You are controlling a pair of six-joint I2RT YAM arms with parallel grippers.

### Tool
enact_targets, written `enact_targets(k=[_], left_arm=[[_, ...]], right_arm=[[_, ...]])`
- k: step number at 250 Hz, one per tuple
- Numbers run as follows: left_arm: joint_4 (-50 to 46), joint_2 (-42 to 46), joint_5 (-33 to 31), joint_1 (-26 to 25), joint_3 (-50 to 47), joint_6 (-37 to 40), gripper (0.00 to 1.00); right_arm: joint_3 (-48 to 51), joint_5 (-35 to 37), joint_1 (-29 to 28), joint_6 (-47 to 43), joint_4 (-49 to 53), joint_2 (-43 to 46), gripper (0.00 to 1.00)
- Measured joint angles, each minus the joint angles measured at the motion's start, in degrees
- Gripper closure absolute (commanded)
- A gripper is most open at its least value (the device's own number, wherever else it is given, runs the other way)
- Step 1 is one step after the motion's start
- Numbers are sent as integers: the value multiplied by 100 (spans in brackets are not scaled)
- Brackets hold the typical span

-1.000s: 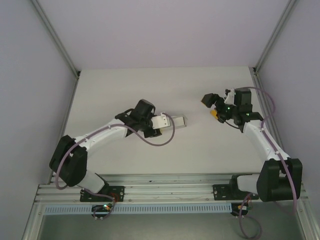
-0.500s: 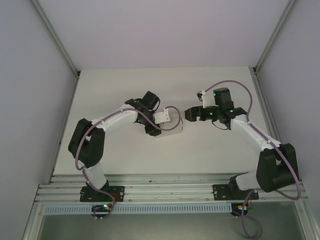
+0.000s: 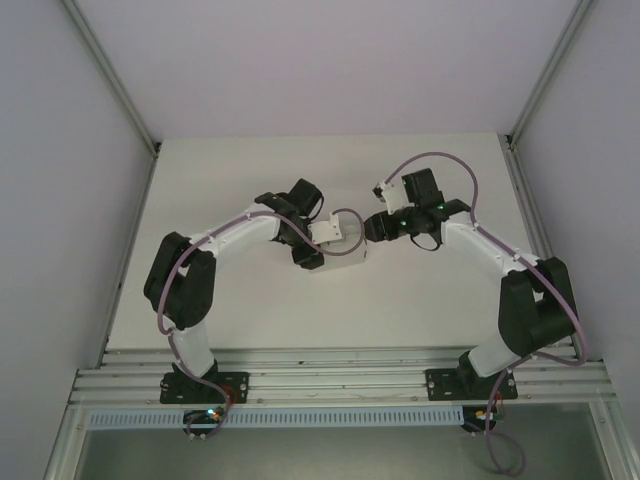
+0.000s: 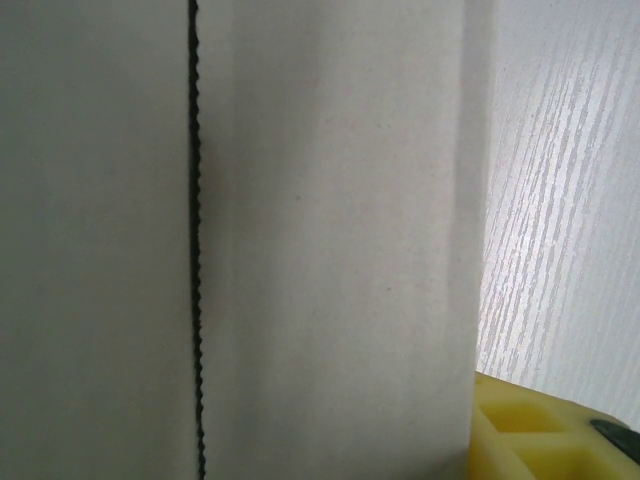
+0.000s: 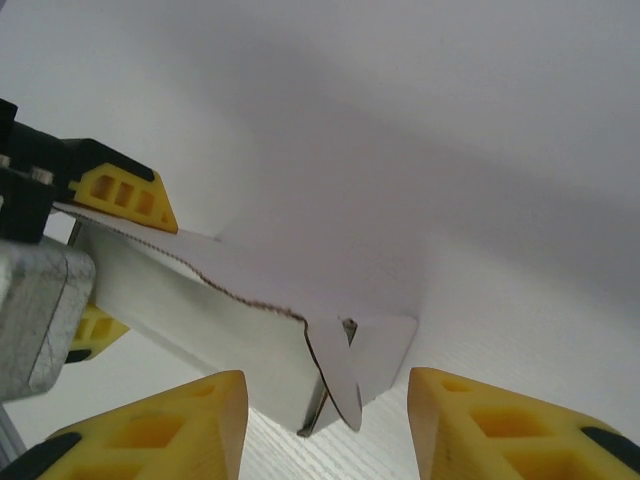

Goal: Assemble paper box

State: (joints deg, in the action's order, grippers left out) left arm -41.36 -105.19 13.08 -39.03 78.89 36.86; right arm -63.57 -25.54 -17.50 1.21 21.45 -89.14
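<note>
L gripper (image 5: 125,265) clamps paper box (image 5: 235,320), sleeve formed. R gripper (image 5: 330,420), fingers apart, faces end flaps (image 5: 352,362), apparently untucked; closure remains.

The paper box (image 5: 200,320) looked to me like matt white card, rough and serrated along its cut edge. The table (image 4: 560,200) showed pale woodgrain. The fingers (image 5: 150,430) of my right gripper (image 5: 328,388) were matt yellow plastic.

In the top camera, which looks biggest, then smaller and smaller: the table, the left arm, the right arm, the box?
Largest to smallest:
1. table
2. left arm and right arm look about alike, so I won't rank them
3. box
</note>
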Motion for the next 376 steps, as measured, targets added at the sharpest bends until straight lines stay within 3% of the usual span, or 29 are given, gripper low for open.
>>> enact_targets(k=[31,69,92,168,212,289,341,376], left_arm=[[9,0,-4,-26,0,0,52],[24,0,-2,-31,0,0,52],[22,2,-22,-26,-7,-2,52],[42,2,-28,-26,-11,-90,52],[46,2,-42,-26,-11,-131,52],[105,2,-44,-31,-15,-131,50],[201,2,-46,-37,-15,-160,39],[291,13,-90,-68,-15,-262,11]], right_arm=[[-140,125,-116,-127,79,-160,67],[-229,153,-203,-195,162,-251,93],[-293,214,-216,-144,208,-289,100],[-153,949,-544,411,24,-155,100],[533,1416,-765,955,-809,214,100],[1532,1617,-868,925,-2135,492,100],[1427,1639,-942,997,-2247,352,100],[1204,1729,-1016,1121,-1827,352,100]])
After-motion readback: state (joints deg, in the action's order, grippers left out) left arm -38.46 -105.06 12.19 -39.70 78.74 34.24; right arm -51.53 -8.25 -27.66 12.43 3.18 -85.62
